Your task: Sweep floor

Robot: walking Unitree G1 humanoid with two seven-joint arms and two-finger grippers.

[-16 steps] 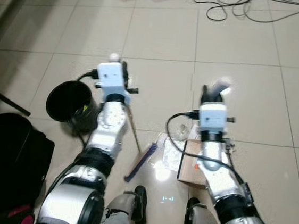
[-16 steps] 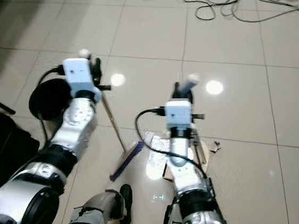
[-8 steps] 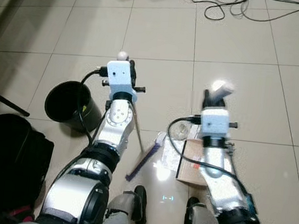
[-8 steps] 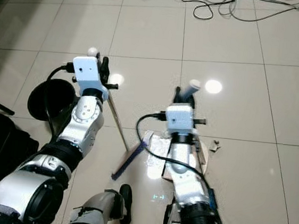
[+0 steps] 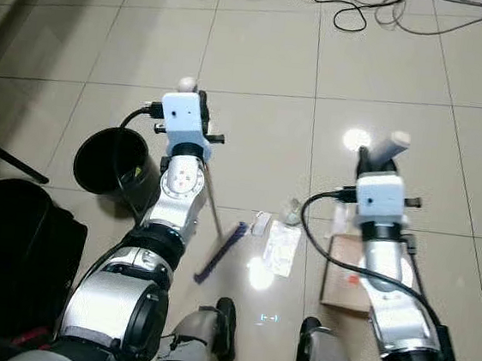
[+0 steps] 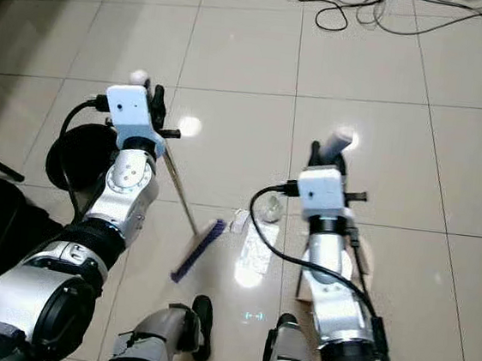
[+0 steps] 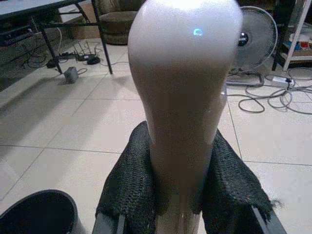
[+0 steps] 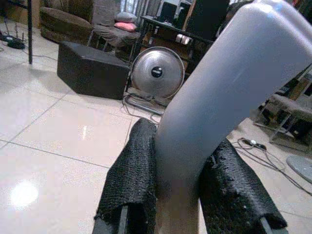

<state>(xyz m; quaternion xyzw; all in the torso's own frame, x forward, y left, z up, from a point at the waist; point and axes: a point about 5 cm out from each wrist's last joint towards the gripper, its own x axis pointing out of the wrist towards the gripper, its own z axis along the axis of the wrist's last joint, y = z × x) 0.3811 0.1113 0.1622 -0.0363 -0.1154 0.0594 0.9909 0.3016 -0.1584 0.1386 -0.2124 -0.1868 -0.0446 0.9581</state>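
My left gripper (image 5: 200, 107) is shut on the pale top of the broom handle (image 7: 183, 97). The thin shaft slants down to the purple broom head (image 5: 220, 252) on the tiles. My right gripper (image 5: 376, 160) is shut on the grey dustpan handle (image 8: 229, 83). The tan dustpan (image 5: 347, 278) lies flat on the floor below that arm. Between broom head and dustpan lies litter: a crumpled clear wrapper (image 5: 281, 247), a small white scrap (image 5: 261, 223) and a small clear cup (image 5: 292, 210). A black bin (image 5: 105, 162) stands to the left of the left arm.
A black bag (image 5: 10, 242) sits at the lower left, with a dark pole (image 5: 6, 160) lying on the floor above it. Cables (image 5: 397, 11) trail across the tiles far ahead. My feet (image 5: 227, 317) stand just behind the litter. A floor fan (image 8: 157, 73) stands further off.
My right arm has moved to the right with the dustpan, uncovering the wrapper. The left arm and the broom have shifted slightly to the left.
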